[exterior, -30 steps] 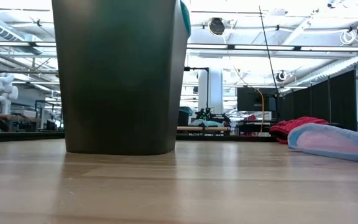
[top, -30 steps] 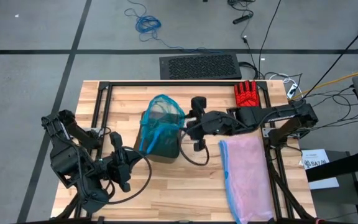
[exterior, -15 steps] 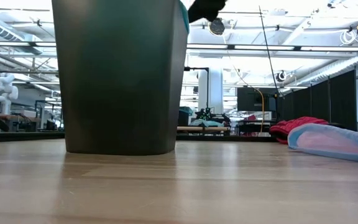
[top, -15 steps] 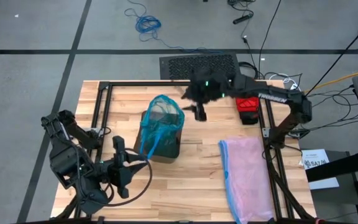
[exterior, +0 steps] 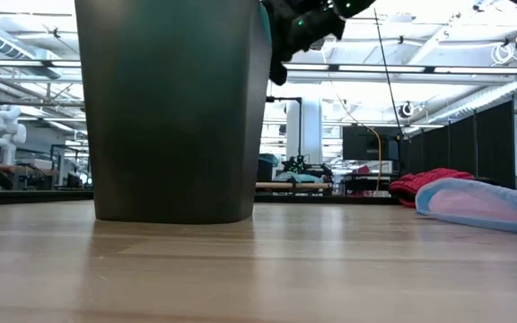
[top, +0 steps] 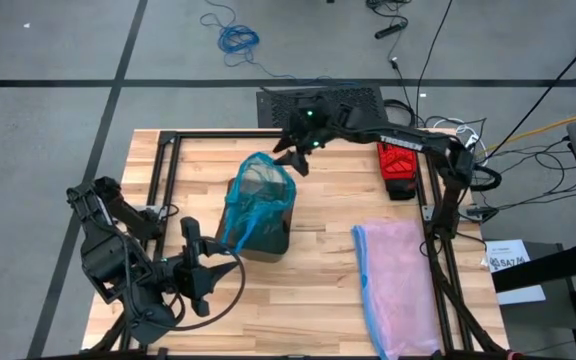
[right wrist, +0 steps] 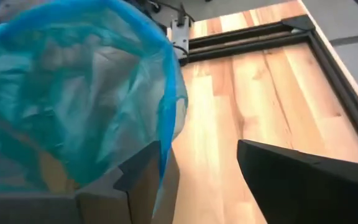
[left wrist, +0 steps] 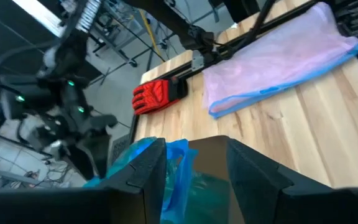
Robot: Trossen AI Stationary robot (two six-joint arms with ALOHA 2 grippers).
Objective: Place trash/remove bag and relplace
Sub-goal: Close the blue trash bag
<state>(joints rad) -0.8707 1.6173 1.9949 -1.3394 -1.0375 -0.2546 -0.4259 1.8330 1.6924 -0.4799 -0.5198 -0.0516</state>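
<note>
A dark bin (top: 266, 232) stands mid-table, lined with the teal-green bag (top: 260, 190); the bag's rim puffs up above the bin and a blue loop (top: 240, 228) hangs down its near-left side. My left gripper (top: 223, 272) is open and points at that side from the near left, with the loop (left wrist: 178, 163) showing between its fingers but apart from them. My right gripper (top: 290, 160) hovers open at the bag's far-right rim (right wrist: 166, 106), and in the low view it (exterior: 281, 45) is level with the bin's top. The trash is hidden. My right gripper has one finger (right wrist: 135, 180) right beside the blue edge of the bag's rim (right wrist: 165, 134), coming from the far right and slanting down. I cannot tell whether it touches the film.
A pale pink bag with a blue edge (top: 398, 280) lies flat at the near right. A red glove (top: 400, 160) sits at the far right by the black frame rail (top: 423, 190). Bare wood lies in front of the bin (exterior: 173, 108).
My right gripper has swung from the bin's right side toward the far edge, then left and down to the bag's far rim, rolling as it went. My left gripper has stayed in place and opened.
</note>
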